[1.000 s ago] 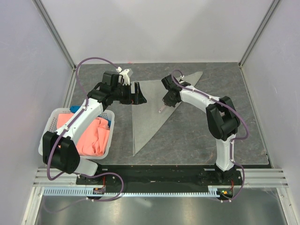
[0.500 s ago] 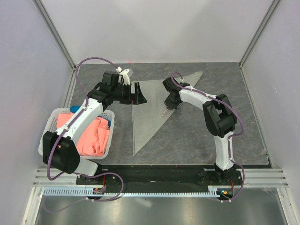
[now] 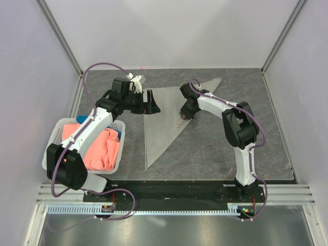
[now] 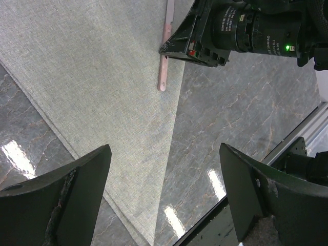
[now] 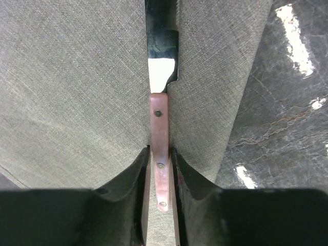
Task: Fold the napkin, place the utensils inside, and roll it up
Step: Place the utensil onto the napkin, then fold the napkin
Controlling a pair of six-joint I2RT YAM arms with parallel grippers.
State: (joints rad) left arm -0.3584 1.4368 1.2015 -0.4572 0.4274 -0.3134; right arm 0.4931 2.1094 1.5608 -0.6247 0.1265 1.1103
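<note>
Top external view: light grey napkin [image 3: 160,120] spread on the counter [image 3: 266,102] as a triangle, long slanted edge running from the far right corner down to the near point. Right jaws closed over the pinkish utensil [image 3: 179,122] just inside that edge. Left jaws hovering over the napkin's far left corner.

Left wrist view: left jaws spread wide, holding nothing, above bare napkin [image 4: 97,87]. Utensil [image 4: 163,66] close along the slanted edge, upper end running out of the picture at the top.

Right wrist view: right jaws pinched narrow on the riveted utensil [image 5: 159,148], napkin [image 5: 77,87] beneath. Judged as the placing step. Best done by lowering until flat, parallel to the edge and fully inside it, then opening gently and lifting straight up to avoid dragging the cloth.
</note>
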